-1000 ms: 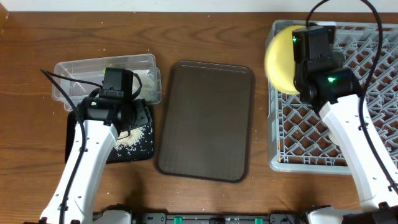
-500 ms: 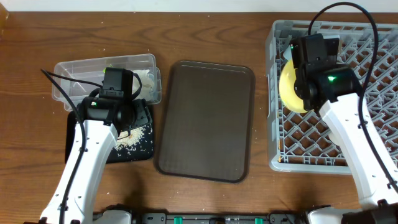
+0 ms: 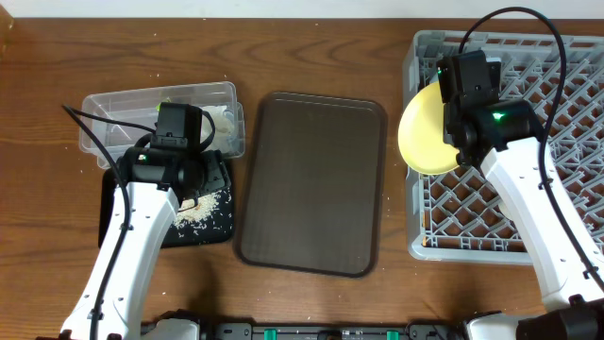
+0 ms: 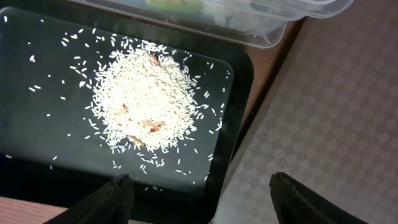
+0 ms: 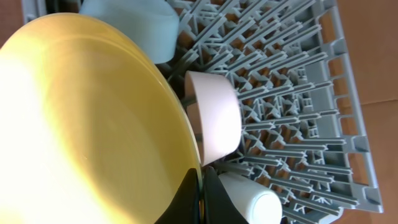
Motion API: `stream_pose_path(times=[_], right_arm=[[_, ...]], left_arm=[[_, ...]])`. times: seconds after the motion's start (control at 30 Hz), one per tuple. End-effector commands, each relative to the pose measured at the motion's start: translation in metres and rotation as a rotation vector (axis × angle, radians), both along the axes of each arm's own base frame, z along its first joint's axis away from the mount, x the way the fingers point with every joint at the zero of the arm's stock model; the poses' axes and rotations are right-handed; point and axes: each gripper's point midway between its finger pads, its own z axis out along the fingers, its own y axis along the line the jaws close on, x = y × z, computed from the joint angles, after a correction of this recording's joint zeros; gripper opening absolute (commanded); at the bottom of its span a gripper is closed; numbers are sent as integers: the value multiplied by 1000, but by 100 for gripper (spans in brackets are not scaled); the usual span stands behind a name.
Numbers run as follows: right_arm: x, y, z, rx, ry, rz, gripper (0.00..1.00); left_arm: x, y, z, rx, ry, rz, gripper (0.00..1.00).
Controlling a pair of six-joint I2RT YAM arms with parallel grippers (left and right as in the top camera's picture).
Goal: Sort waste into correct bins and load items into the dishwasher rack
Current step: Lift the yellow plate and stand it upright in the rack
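Overhead view.
- Bench (image 3: 311,57): brown wood grain, carrying everything listed; no room is showing beyond it.
- Dishwasher rack (image 3: 416,247): grey, sitting at the right end.
- Yellow plate (image 3: 425,132): standing tilted on edge across the rack's left wall, with the right arm's wrist covering its right side.
- Brown serving tray (image 3: 311,179): lying in the middle, between rack and bins.
- Clear tub (image 3: 113,104): lying at the left rear, whitish material showing inside.
- Black tray (image 3: 215,229): lying just in front of the tub, the left arm hiding much of it; rice scraps (image 3: 203,206) are showing beside the arm.

Left wrist view.
- Left pincer (image 4: 199,205): hanging spread wide and holding nothing, above the black tray's right edge.
- Rice scraps: lying heaped mid-tray, stray grains scattering around.
- Tub corner: overlapping the tray's far edge.

Right wrist view.
- Right pincer (image 5: 200,196): clamping the plate's rim.
- Light blue bowl (image 5: 130,28), white bowl (image 5: 214,118) and pale cup (image 5: 252,202): sitting among the rack's pegs just behind the plate.
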Motion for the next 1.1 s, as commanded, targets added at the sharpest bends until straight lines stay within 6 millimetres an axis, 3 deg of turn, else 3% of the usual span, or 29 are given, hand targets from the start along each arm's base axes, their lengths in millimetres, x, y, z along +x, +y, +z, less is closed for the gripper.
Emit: stream_pose_path(times=[0.0, 0.17, 0.33, 0.43, 0.8, 1.07], right_arm=[[2, -15, 8, -66, -45, -67, 1], [13, -17, 20, -68, -134, -94, 1], [6, -41, 45, -234, -185, -181, 1], [3, -46, 49, -302, -145, -158, 1], [3, -20, 15, -132, -47, -51, 1], [4, -12, 7, -80, -23, -19, 1]], left_arm=[[1, 3, 4, 15, -11, 15, 73], [1, 3, 4, 15, -11, 15, 73], [1, 3, 4, 15, -10, 15, 73], [1, 3, 4, 15, -11, 15, 73], [1, 3, 3, 16, -5, 15, 73], [1, 3, 3, 16, -5, 15, 73]])
